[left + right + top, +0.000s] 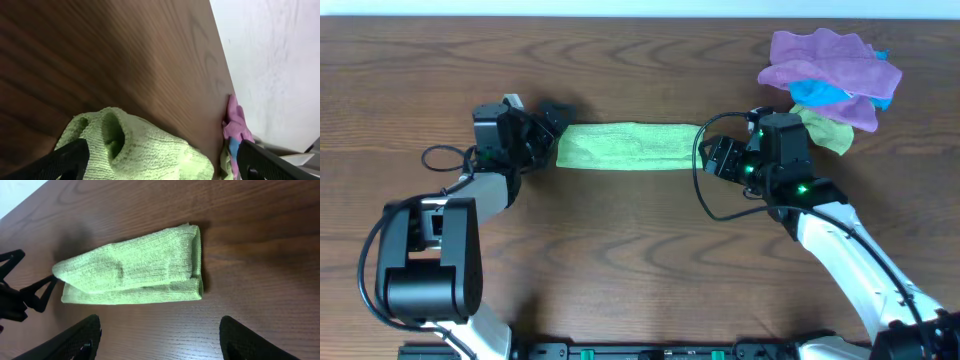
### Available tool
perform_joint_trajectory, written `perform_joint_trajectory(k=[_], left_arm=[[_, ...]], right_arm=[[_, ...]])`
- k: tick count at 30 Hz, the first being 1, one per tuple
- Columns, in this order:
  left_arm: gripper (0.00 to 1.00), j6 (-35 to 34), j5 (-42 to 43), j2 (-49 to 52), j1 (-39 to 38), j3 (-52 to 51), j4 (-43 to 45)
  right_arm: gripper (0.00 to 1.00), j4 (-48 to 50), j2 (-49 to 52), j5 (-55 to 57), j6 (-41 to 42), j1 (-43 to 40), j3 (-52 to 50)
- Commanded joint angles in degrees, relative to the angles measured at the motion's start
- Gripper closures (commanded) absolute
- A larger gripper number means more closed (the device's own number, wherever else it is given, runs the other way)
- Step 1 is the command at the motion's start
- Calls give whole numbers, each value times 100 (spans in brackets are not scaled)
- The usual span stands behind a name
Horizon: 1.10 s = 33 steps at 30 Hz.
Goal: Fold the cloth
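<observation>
The cloth (625,146) is lime green and lies folded into a long narrow strip across the middle of the table (620,250). My left gripper (548,134) is at the strip's left end and stands open. In the left wrist view the bunched end of the cloth (145,150) sits between its wide-spread fingers (65,162). My right gripper (712,153) is just off the strip's right end, also open. In the right wrist view the cloth (135,272) lies ahead of my right gripper (160,340), with only bare wood between the fingers (75,340).
A pile of purple, blue and light green cloths (830,65) lies at the back right, close behind the right arm. Its purple edge (235,122) shows by the table's far edge in the left wrist view. The left gripper's black fingers (20,297) show beyond the strip in the right wrist view.
</observation>
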Motion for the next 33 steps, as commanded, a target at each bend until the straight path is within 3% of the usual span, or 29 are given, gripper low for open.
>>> perform_joint_trajectory(k=[1, 23, 33], left_arm=[[4, -2, -186, 76, -57, 55, 105], [0, -306, -146, 483, -179, 72, 778], [4, -345, 107, 881, -396, 675, 763]], right_arm=[[24, -11, -85, -46, 37, 37, 61], [25, -42, -85, -46, 35, 39, 61], [25, -50, -83, -46, 35, 39, 61]])
